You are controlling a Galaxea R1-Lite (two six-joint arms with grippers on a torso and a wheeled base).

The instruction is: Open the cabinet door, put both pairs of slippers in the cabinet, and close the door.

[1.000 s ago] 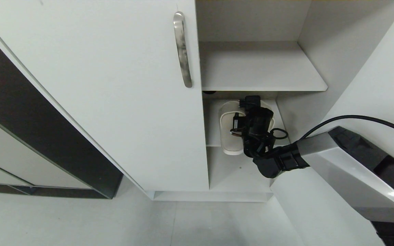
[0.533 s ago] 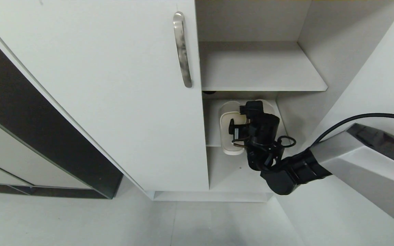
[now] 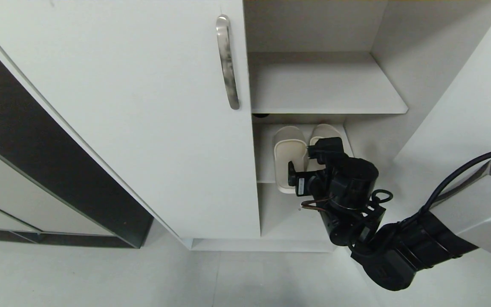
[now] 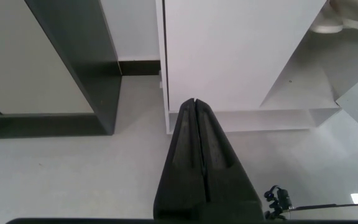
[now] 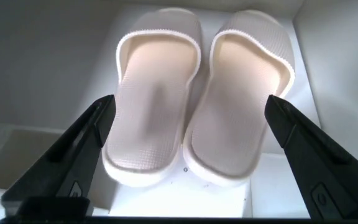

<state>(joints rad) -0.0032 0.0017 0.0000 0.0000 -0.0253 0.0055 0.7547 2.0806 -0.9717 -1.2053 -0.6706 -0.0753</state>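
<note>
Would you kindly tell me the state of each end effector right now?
Left end effector: closed, holding nothing.
Right end effector: open, holding nothing.

One cream pair of slippers (image 5: 157, 112) sits side by side, touching, toes pointing into the cabinet (image 3: 322, 81). They're on the lower shelf (image 3: 264, 164), straight ahead of the right gripper's (image 5: 188, 106) spread jaws and clear of them. Heels hang a bit over the shelf edge. The cabinet door (image 3: 475, 98) is swung open.

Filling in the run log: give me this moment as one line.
slippers: one pair, side by side on cabinet shelf | right gripper: open, empty, before slippers | left gripper: shut, empty
</note>
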